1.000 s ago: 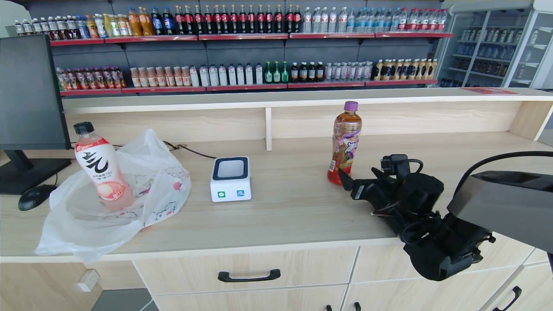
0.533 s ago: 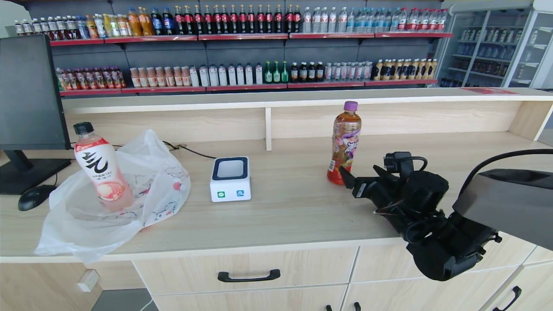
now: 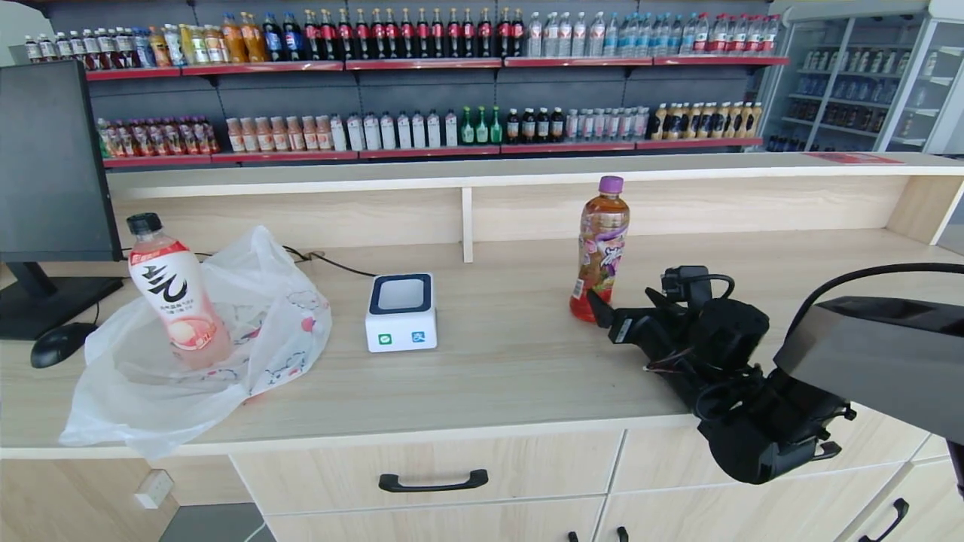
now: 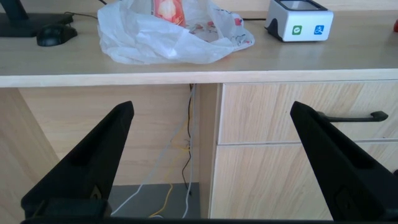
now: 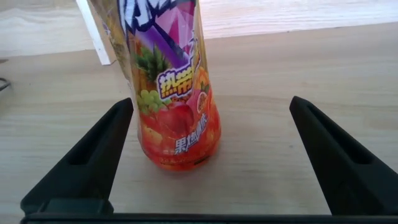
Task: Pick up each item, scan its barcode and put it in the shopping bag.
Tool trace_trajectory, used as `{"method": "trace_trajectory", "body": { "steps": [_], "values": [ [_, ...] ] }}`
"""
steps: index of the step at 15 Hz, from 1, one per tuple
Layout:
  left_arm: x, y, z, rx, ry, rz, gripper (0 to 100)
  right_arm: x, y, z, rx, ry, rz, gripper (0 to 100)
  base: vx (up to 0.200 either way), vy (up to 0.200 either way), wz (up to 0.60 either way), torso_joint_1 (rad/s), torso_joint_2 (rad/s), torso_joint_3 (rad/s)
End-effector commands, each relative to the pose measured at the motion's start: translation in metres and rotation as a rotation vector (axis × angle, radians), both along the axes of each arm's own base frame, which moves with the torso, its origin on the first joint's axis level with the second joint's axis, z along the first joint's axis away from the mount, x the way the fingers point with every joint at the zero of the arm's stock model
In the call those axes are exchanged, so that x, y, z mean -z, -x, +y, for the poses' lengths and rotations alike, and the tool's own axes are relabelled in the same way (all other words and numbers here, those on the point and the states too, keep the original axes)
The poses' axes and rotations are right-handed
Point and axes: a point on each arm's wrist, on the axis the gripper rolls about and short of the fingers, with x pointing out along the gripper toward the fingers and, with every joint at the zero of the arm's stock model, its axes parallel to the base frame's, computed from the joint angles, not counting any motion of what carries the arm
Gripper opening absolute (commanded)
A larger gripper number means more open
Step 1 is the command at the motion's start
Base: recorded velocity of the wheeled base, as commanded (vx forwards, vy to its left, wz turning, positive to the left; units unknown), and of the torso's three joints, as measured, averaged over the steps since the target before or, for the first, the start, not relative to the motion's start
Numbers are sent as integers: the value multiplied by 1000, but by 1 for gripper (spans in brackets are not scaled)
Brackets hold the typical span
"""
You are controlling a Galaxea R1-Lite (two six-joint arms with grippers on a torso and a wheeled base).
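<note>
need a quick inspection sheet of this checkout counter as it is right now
surface: wooden counter, drawers below
job's things: pink bottle upright in the bag, left; scanner mid-counter; orange bottle upright, right
clutter: mouse and monitor, far left
hands: right hand open at the orange bottle's base; left hand open, low before the drawers
cables: cable behind the bag; wires under the counter
surroundings: drink shelves, fridge behind

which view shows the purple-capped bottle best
The head view: the purple-capped bottle stands whole, cap to base. The right wrist view gives its lower half close up, between the open fingers of the right gripper.
</note>
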Motion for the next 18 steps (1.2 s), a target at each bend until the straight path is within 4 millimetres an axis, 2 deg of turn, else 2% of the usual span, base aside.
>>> {"method": "trace_trajectory", "body": {
  "steps": [1, 9, 11, 13, 16, 18],
  "values": [
    [0, 0, 0, 0, 0, -1, 100, 5, -3, -7, 19, 3, 11, 100, 0, 0, 0, 0, 0, 0],
    [0, 0, 0, 0, 0, -1, 100, 1, -2, -13, 32, 2, 8, 100, 0, 0, 0, 0, 0, 0],
    [0, 0, 0, 0, 0, -1, 100, -12, 4, 0, -4, -8, -26, 100, 0, 0, 0, 0, 0, 0],
    [0, 0, 0, 0, 0, -1, 100, -32, 5, 4, -13, -22, -88, 100, 0, 0, 0, 0, 0, 0],
    [0, 0, 0, 0, 0, -1, 100, -38, -3, 6, -16, -31, -127, 100, 0, 0, 0, 0, 0, 0],
    [0, 0, 0, 0, 0, -1, 100, -33, -18, 11, -15, -37, -150, 100, 0, 0, 0, 0, 0, 0]
  ]
}}
